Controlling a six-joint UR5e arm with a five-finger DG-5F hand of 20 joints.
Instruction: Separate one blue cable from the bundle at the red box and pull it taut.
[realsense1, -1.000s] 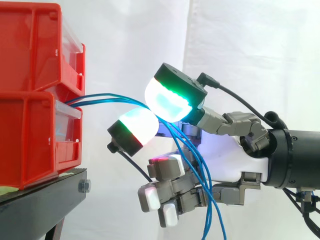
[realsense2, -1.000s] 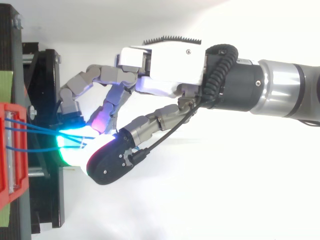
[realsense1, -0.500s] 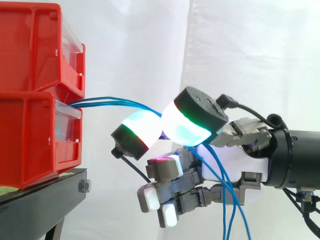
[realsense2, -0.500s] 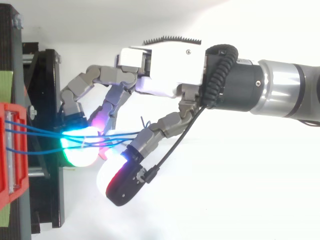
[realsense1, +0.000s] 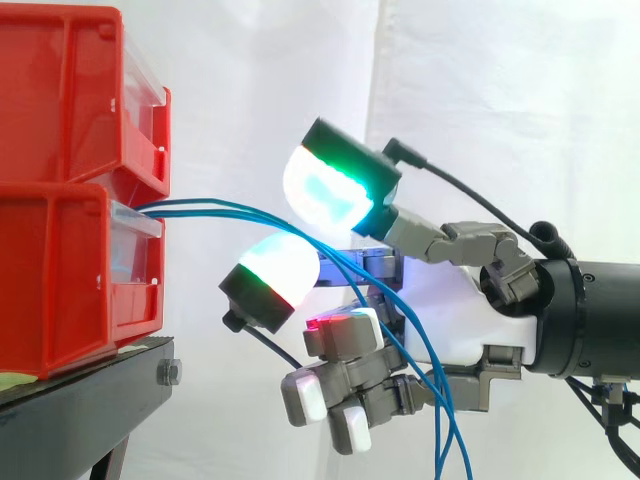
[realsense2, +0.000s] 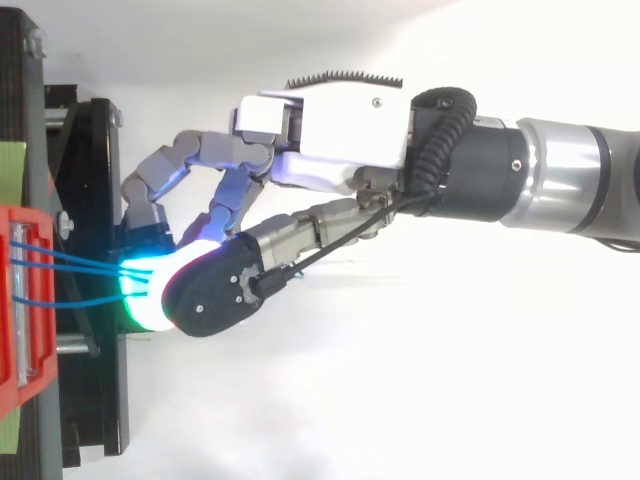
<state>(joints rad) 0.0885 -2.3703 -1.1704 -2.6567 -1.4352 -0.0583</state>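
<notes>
Side view first: you'll see the robot hand (realsense1: 460, 320) has let go again. Half a second ago its two big glowing pads were pressed together on the thin blue cables (realsense1: 240, 210). Now the upper pad (realsense1: 325, 190) has lifted well clear of the lower pad (realsense1: 280, 270). The whole bundle runs loosely between them, sagging from the lower red plastic box (realsense1: 60, 270) down past the palm. No single strand is isolated and nothing is taut, so treat that pinch as a try that did not hold.

Top view: the black-backed pad (realsense2: 215, 295) has swung back over the glowing one, much as it sat a second ago. The cables (realsense2: 70, 253) run slack from the box (realsense2: 15, 395) into the glow. You should expect another attempt at picking one strand.
</notes>
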